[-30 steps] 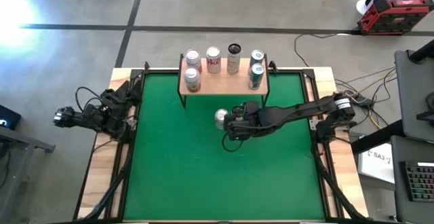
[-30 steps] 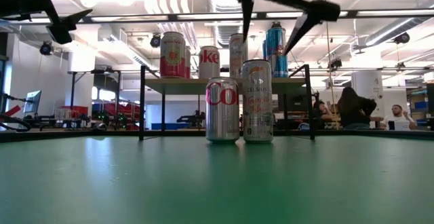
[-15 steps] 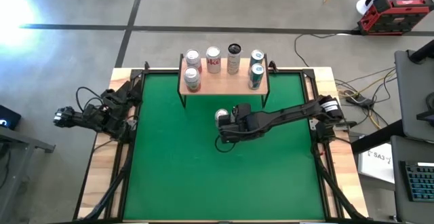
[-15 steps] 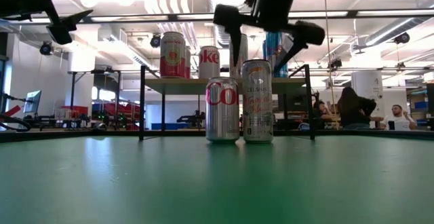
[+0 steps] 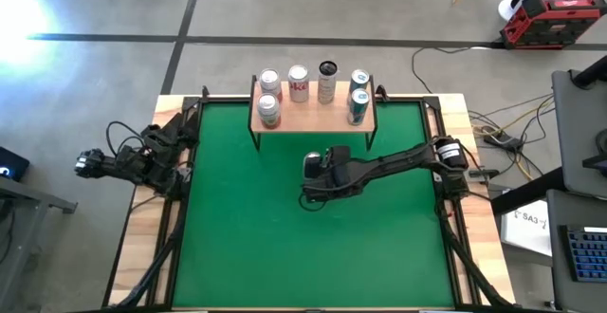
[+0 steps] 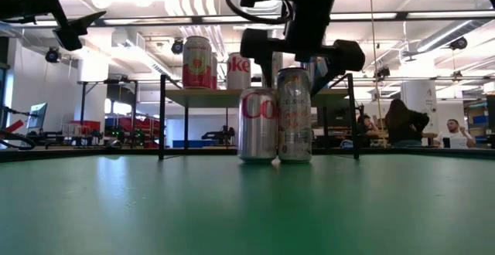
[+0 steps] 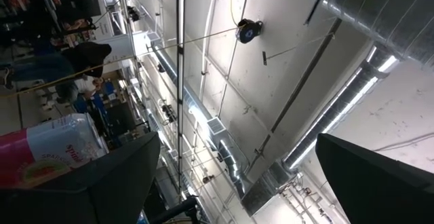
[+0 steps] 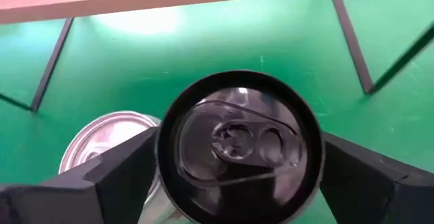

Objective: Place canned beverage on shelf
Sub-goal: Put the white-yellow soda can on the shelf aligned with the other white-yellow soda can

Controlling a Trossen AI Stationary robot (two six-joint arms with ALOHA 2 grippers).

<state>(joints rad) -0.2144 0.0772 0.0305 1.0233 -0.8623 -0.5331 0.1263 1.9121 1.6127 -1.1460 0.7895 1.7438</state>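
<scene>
Right end effector (image 8: pixel 237 176) straddles black-topped can (image 8: pixel 239 141) on green mat (image 8: pixel 203 47).

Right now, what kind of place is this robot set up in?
Probably a robotics lab or workshop: exposed ceiling ducts, people at desks behind the table, and a red tool case on the concrete floor.
</scene>
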